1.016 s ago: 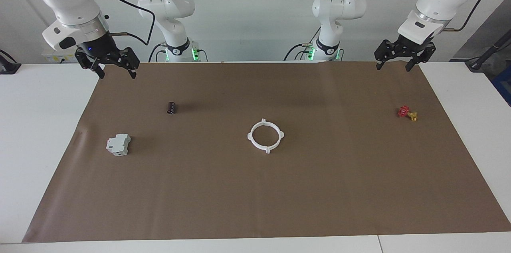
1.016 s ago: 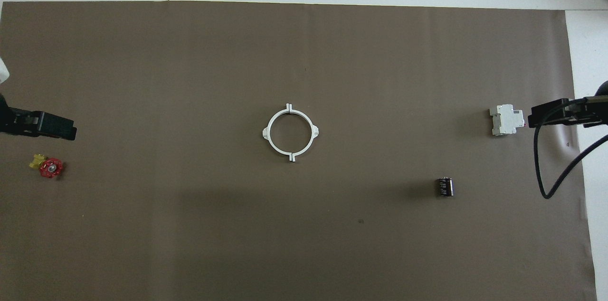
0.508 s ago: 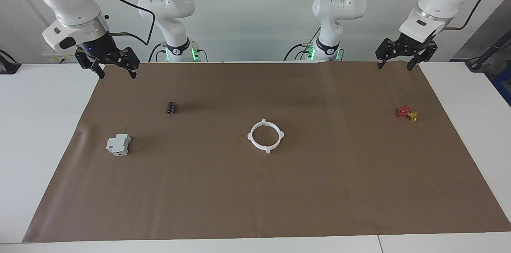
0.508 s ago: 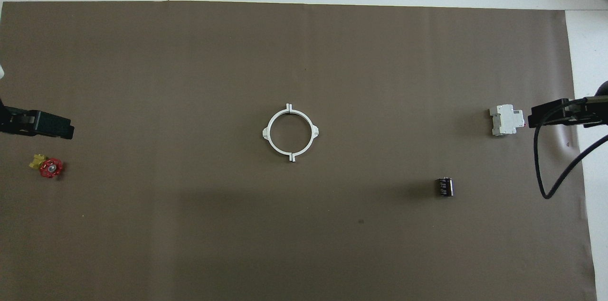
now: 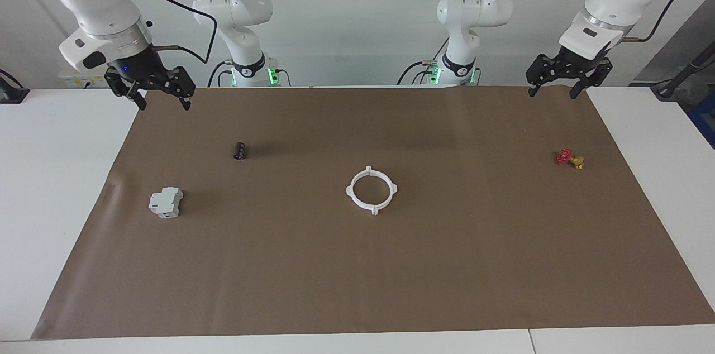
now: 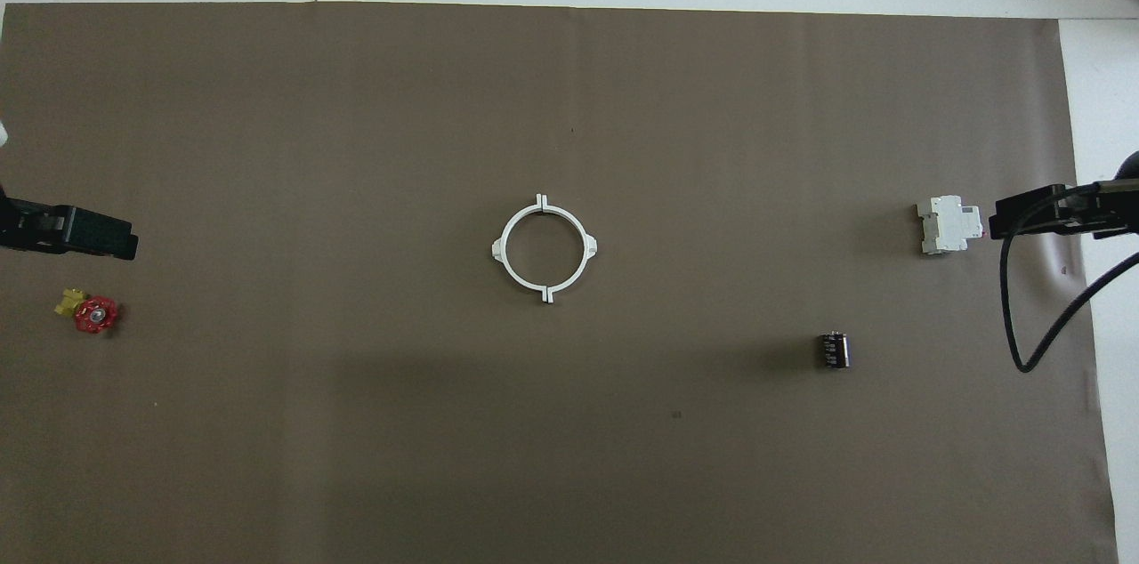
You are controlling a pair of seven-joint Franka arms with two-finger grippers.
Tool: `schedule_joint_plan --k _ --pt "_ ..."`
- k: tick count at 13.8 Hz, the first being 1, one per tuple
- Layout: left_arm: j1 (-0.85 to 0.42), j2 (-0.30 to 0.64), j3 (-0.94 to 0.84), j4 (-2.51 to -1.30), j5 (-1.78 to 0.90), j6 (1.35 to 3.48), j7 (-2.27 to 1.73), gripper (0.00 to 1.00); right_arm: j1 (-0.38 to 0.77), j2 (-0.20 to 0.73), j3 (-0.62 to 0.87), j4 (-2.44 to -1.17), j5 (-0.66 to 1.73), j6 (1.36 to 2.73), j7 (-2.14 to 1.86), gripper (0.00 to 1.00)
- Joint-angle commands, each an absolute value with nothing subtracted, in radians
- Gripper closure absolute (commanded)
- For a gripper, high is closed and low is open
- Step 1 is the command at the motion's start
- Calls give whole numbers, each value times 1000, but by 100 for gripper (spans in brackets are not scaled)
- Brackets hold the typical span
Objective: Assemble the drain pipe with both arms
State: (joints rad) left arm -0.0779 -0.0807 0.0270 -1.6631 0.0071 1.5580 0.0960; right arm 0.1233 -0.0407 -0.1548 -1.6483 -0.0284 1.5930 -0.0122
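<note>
1. Facing view: your drain pipe (image 5: 371,190) lies mid-mat as one closed ring, the two white half-arcs meeting at their tabs. No gripper is near it.

2. Facing view: your left gripper (image 5: 550,91) hangs over the mat's corner at the robots' edge, toward the left arm's end. Its fingers are spread and it carries nothing. Since a second ago it has barely shifted.

3. Facing view: your right gripper (image 5: 165,103) hangs over the matching corner at the right arm's end, fingers spread and empty. It has not moved over that second.

4. Facing view: the grey block (image 5: 166,202) and black cylinder (image 5: 240,151) sit toward the right arm's end; the red and yellow valve (image 5: 570,158) sits toward the left arm's end. All are well apart from the ring and none has shifted.

5. Overhead view: the ring (image 6: 543,249) reads round and whole, with four tabs showing around its rim. It sits where it did a second ago.

6. Overhead view: only the tip of the left gripper (image 6: 76,231) shows at the frame's edge. The right gripper (image 6: 1037,213) covers the spot beside the grey block but is raised above it.

7. My read: with both hands released and holding still, the assembly looks finished. You are seeing the arms parked.
</note>
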Motion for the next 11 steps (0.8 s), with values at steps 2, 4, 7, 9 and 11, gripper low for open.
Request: schedule_joint_plan --k 2,4,7,9,11 --pt "-52 -80 15 -1680 15 1586 97 0 112 -46 -147 -1644 -43 1578 -17 0" --pt "-51 -81 15 -1681 15 1585 95 0 112 -46 -147 -1644 -43 1578 -17 0" --pt "-49 -81 15 -1681 15 1585 95 0 112 -46 -147 -1644 -43 1578 -17 0" --pt "-51 -81 15 -1681 15 1585 95 0 112 -46 -147 -1644 -43 1578 -17 0" --pt "-51 -81 15 -1681 15 1585 95 0 112 -46 -147 -1644 -43 1578 -17 0"
